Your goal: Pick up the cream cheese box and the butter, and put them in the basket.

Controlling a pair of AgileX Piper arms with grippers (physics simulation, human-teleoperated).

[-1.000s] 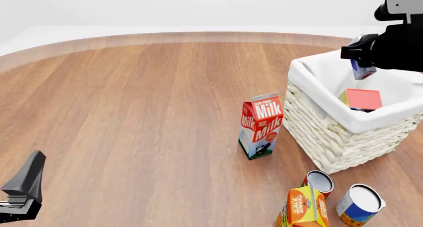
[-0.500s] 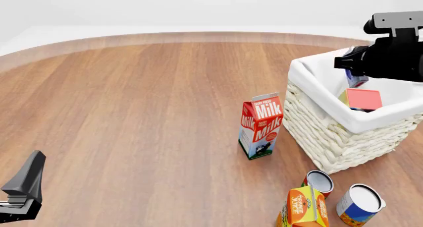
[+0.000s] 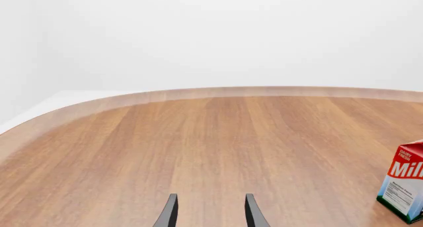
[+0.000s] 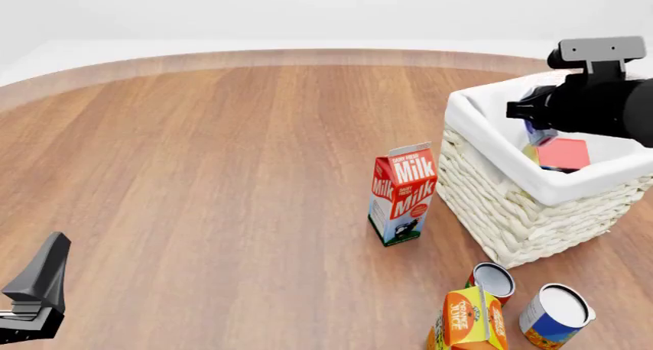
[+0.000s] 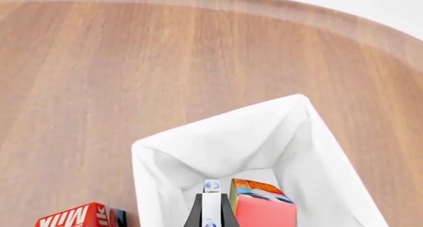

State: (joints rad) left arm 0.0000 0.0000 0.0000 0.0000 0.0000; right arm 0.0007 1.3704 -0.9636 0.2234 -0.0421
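The basket point(image 4: 510, 205) stands at the right of the table, white wicker with a white liner point(image 5: 218, 142). Inside it lies the butter point(image 4: 563, 153), its red face up, also seen as the butter point(image 5: 266, 209) in the right wrist view. My right gripper point(image 5: 211, 218) reaches down into the basket beside the butter and is shut on the cream cheese box point(image 5: 211, 202), a thin white box with a blue mark. In the front view the right arm hides most of that box. My left gripper point(image 3: 210, 214) is open and empty, low at the near left of the table point(image 4: 36, 289).
A red and white milk carton point(image 4: 403, 193) stands just left of the basket. An orange juice carton point(image 4: 469, 323) and two cans point(image 4: 493, 280) point(image 4: 556, 313) stand near the front edge, in front of the basket.
My right arm has moved down and a little left, carrying the cream cheese box lower into the basket next to the butter. The left arm has not moved.
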